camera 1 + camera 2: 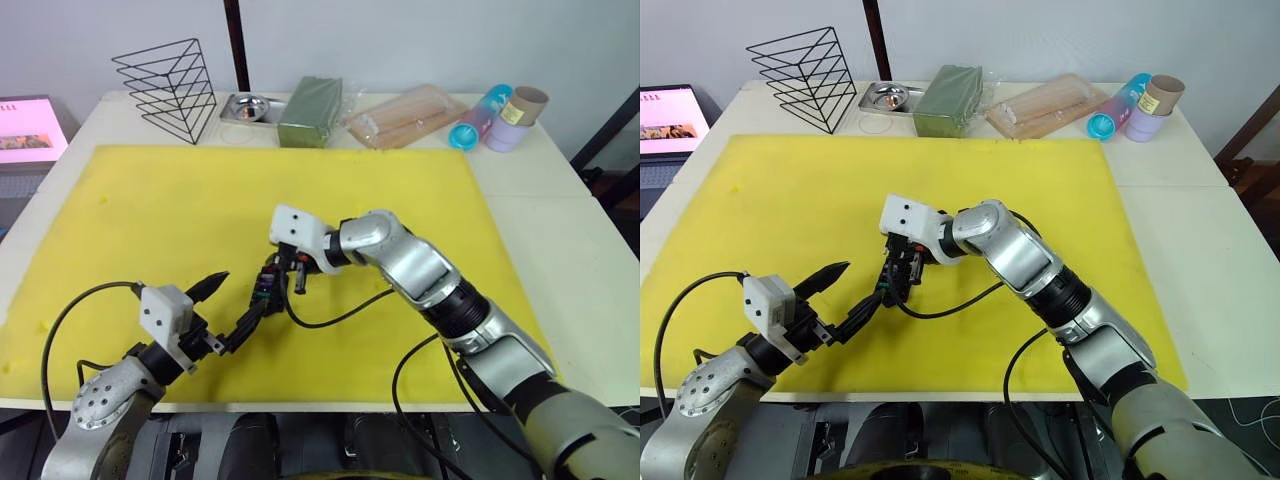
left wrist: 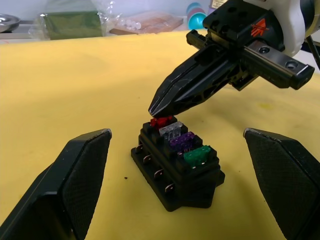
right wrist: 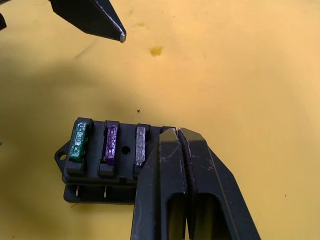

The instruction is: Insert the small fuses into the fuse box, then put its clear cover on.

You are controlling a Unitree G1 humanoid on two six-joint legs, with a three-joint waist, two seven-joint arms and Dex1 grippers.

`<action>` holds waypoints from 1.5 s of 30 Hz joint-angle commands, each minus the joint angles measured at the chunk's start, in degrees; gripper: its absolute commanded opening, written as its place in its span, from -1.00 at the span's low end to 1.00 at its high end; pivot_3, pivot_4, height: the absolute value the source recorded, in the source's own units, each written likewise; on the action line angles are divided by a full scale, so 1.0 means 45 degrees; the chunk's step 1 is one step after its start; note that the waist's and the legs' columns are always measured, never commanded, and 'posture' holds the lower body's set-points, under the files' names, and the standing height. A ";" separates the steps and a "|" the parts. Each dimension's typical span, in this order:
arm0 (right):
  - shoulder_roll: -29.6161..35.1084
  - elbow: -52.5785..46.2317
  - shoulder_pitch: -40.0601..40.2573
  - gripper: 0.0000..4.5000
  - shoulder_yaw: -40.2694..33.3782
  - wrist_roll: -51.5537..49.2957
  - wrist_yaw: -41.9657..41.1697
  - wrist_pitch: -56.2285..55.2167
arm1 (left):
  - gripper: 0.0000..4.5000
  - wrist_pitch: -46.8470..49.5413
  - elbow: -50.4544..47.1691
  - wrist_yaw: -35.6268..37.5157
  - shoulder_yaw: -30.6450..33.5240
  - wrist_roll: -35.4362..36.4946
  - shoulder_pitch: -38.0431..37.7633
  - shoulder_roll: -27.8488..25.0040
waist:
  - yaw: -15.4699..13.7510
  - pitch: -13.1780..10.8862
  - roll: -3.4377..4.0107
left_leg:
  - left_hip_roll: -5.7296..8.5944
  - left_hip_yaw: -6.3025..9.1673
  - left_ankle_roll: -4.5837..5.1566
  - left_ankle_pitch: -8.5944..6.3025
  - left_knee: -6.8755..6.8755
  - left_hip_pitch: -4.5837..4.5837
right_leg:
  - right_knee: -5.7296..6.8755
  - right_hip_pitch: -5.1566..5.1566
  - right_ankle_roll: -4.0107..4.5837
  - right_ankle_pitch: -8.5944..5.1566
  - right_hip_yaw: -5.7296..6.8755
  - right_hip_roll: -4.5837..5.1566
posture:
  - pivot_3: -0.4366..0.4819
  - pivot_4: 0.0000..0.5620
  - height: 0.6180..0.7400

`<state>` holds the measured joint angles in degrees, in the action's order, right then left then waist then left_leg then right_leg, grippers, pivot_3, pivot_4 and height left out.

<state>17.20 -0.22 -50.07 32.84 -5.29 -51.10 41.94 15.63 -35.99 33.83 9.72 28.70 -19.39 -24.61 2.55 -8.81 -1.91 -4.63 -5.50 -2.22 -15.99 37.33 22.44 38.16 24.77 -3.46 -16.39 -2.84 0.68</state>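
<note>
While the right pincer (image 2: 152, 111), closed, is pressed tip-down on the red fuse (image 2: 161, 121), all four fuses are seen seated in the box (image 2: 175, 172) near the mat's (image 1: 150, 200) middle; no cover is on the box. The left pincer (image 2: 175, 150) is held open beside it, with bare mat all around.

Four blade fuses sit in a row along the top of the fuse box (image 2: 176, 167).

The small black block rests flat on the yellow mat (image 2: 75, 90), metal tabs showing along its lower sides. Seated upright in adjoining slots are the red fuse (image 2: 161, 121), the pale grey fuse (image 2: 171, 130), the purple fuse (image 2: 182, 141) and the green fuse (image 2: 197, 155), in that order. The red fuse, at the row's end, lies directly under closed black fingertips.
</note>
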 commanded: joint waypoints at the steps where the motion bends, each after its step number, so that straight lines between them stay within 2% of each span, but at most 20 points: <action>1: 0.0036 0.0273 0.0335 -0.99 0.0458 0.0344 -0.0165 -0.0046 | 1.00 -0.0271 -0.0292 0.0060 0.0092 -0.0016 -0.0039 -0.0109 | 0.0000 0.0001 0.0001 | 0.0000 0.0000 0.0000 0.0000 0.0000 -0.0002 | 0.0000 -0.0002 0.0000 0.0000 0.0000 0.0000 | -0.05 -0.47 1.00; 10: 0.0140 0.0197 0.0642 -0.99 0.0508 0.0627 -0.0400 -0.0355 | 1.00 -0.0288 -0.0326 0.0029 0.0090 -0.0021 -0.0083 -0.0111 | -0.0002 0.0010 0.0001 | 0.0000 0.0001 0.0000 0.0000 0.0000 -0.0013 | -0.0001 -0.0016 0.0000 0.0000 0.0000 0.0001 | -0.05 -0.47 1.00; 17: -0.0513 -0.0028 0.0682 -0.99 -0.1248 -0.0429 -0.0409 -0.1584 | 1.00 -0.0183 -0.0399 0.0279 0.0606 0.0495 -0.0256 -0.0321 | 0.0005 0.0009 -0.0001 | 0.0000 0.0004 0.0000 0.0000 -0.0001 -0.0013 | -0.0002 -0.0017 0.0000 0.0000 0.0002 0.0000 | -0.05 -0.47 1.00; 18: -0.0701 -0.0338 0.0681 -0.99 -0.1938 -0.1029 -0.0328 -0.0998 | 1.00 -0.0172 -0.0501 0.0568 0.0874 0.0735 -0.0426 -0.0531 | 0.0013 0.0008 -0.0002 | 0.0000 0.0003 0.0000 0.0000 -0.0002 -0.0012 | -0.0002 -0.0014 0.0001 -0.0001 0.0002 -0.0002 | -0.05 -0.47 1.00; 22: 0.0555 -0.2304 0.1465 -0.99 -0.3982 -0.1842 -0.0627 -0.2215 | 1.00 0.0928 -0.1033 0.1964 0.3875 0.3372 -0.1244 -0.2456 | -0.0035 -0.0005 -0.0013 | -0.0026 0.0024 -0.0002 0.0000 -0.0002 0.0026 | -0.0001 0.0016 0.0002 -0.0001 0.0006 -0.0012 | -0.05 -0.47 1.00; 25: 0.1457 -0.2453 0.1436 -0.69 -0.5369 -0.2755 -0.0672 -0.1060 | 1.00 0.1654 0.0211 0.3065 0.5961 0.4475 -0.1387 -0.3937 | -0.0038 -0.0010 -0.0005 | -0.0002 0.0021 -0.0002 0.0000 0.0002 0.0012 | -0.0008 -0.0001 0.0004 -0.0003 0.0026 0.0012 | -0.05 -0.47 1.00; 28: 0.2404 -0.2321 0.1616 -0.23 -0.6159 -0.2916 -0.0891 -0.1451 | 1.00 0.2035 0.1632 0.3798 0.7051 0.4830 -0.0863 -0.4987 | -0.0043 -0.0017 0.0004 | 0.0004 0.0017 -0.0002 0.0001 0.0007 -0.0007 | -0.0012 -0.0022 0.0046 -0.0026 0.0034 0.0006 | -0.05 -0.47 1.00; 33: 0.4880 -0.1320 0.3412 0.58 -0.7497 -0.2289 -0.1441 -0.3575 | 1.00 0.0860 0.6058 0.5360 0.7030 0.3185 0.1293 -0.6596 | -0.0142 -0.0019 -0.0002 | 0.0010 -0.0026 -0.0002 0.0001 -0.0017 -0.0005 | -0.0026 -0.0017 0.0044 -0.0028 0.0042 -0.0001 | -0.05 -0.47 1.00; 35: 0.5168 -0.1099 0.4195 0.92 -0.8212 -0.2496 -0.1060 -0.3796 | 1.00 0.0187 0.7534 0.5806 0.6652 0.2470 0.2051 -0.6880 | -0.0131 -0.0019 -0.0001 | 0.0011 -0.0045 -0.0001 0.0001 -0.0021 -0.0005 | -0.0033 -0.0012 0.0043 -0.0027 0.0035 0.0001 | -0.05 -0.47 1.00; 36: 0.5280 -0.1074 0.4561 0.98 -0.8410 -0.2491 -0.0928 -0.3964 | 1.00 -0.0092 0.8119 0.5963 0.6486 0.2230 0.2426 -0.6935 | -0.0079 -0.0020 0.0001 | 0.0009 -0.0057 -0.0002 0.0000 -0.0022 -0.0005 | -0.0033 -0.0011 0.0041 -0.0027 0.0029 0.0001 | -0.05 -0.47 1.00; 41: 0.5274 -0.0530 0.6599 0.98 -0.9819 -0.2296 0.0270 -0.5236 | 1.00 -0.1180 1.0998 0.6260 0.5867 0.1173 0.4266 -0.6963 | 0.0001 -0.0021 -0.0002 | -0.0011 -0.0086 -0.0002 0.0001 -0.0024 -0.0006 | -0.0013 0.0014 0.0003 -0.0004 0.0007 -0.0011 | -0.05 -0.47 1.00; 45: 0.5249 -0.0062 0.7654 0.98 -1.0387 -0.1983 0.1308 -0.5772 | 1.00 -0.1571 1.2553 0.5951 0.5708 0.0621 0.4976 -0.6818 | 0.0007 -0.0021 -0.0002 | -0.0011 -0.0094 -0.0002 0.0000 -0.0028 -0.0005 | -0.0013 0.0018 0.0001 -0.0002 0.0002 -0.0008 | -0.05 -0.47 1.00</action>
<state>40.71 0.13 -15.48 -11.38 -14.38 -46.86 17.92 10.08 19.24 61.17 34.68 32.53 2.26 -54.89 2.58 -8.90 -1.92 -4.68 -5.94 -2.23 -15.99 37.22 22.42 38.11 24.85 -3.46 -16.40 -2.84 0.65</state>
